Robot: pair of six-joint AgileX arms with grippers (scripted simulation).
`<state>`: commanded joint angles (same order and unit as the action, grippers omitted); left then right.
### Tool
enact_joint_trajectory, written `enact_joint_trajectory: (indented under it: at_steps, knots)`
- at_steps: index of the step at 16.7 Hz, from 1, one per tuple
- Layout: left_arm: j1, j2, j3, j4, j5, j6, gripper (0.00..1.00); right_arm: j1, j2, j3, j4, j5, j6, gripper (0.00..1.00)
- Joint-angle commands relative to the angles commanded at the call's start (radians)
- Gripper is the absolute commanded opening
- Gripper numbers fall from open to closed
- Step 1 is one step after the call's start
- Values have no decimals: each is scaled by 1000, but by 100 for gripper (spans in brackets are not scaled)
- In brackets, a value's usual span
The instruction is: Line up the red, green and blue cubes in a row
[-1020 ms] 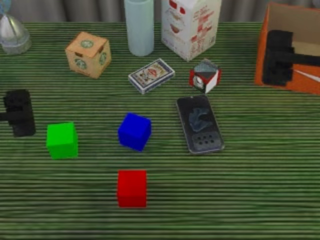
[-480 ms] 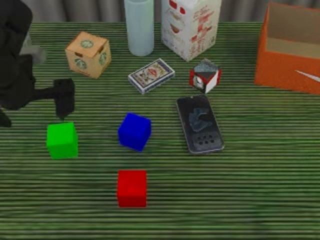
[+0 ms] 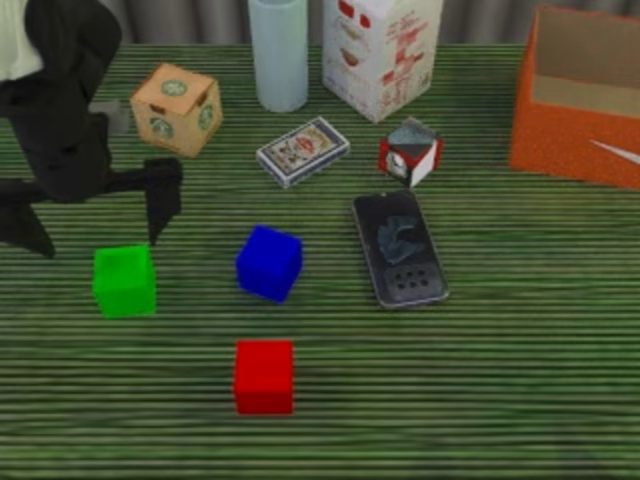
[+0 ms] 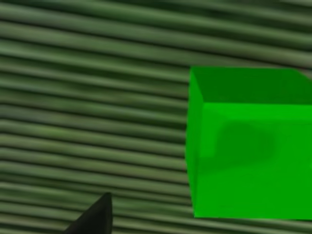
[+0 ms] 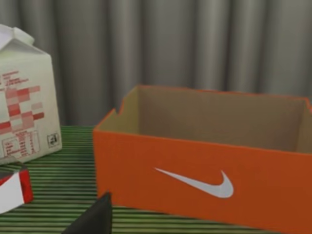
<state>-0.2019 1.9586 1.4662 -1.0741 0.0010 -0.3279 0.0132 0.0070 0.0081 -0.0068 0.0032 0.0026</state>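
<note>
L gripper (image 3: pixel 92 218) hangs over the far-left part of the table, fingers spread wide, nothing held. One fingertip (image 3: pixel 160 210) sits just beyond the far right corner of the green cube (image 3: pixel 124 281); the other is out past the cube's left side near the table's left edge. Cube lies just on the near side of the gap between them, apart from both as far as the top view shows. L wrist view: green cube (image 4: pixel 248 146) fills one side of the shot, flat on the striped green mat (image 4: pixel 92 112), one dark fingertip (image 4: pixel 95 219) poking in at the edge, not touching it.

Blue cube (image 3: pixel 268 262) sits right of the green one, turned a bit askew, well apart from it. Red cube (image 3: pixel 264 376) is nearer than the blue, roughly in line w/ it front-to-back, squared to the table edge. The three cubes form a loose triangle, not a row.

Further out: tan logo cube (image 3: pixel 176 108) just right of the L arm, far side. Pale cylinder (image 3: pixel 278 52) and milk carton (image 3: pixel 380 52) along the far edge. Card deck (image 3: pixel 302 151) and patterned cube (image 3: pixel 409 152) mid-table; phone (image 3: pixel 399 249) right of the blue cube. Orange shoebox (image 3: pixel 575 95) at far right.

R gripper: not seen in top view; R wrist view looks at the shoebox (image 5: pixel 195 175), so can't tell open or closed.
</note>
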Motion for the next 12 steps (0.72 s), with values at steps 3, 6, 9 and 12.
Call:
enact_joint_trajectory:
  at_steps: [3,6,9,12]
  knots:
    - [-1,7,7,-3,0,-1,100,-3,-7,-8,7,-3,-3,100]
    - [3,14,11,-5,0,-2,100,-3,-7,-8,7,-3,-3,100]
    - [2,26,-10,32,0,0,100,-3,-7,-8,7,-3,-3,100]
    - [1,63,-68,127,1,2,100,-3,-7,-8,7,-3,-3,100]
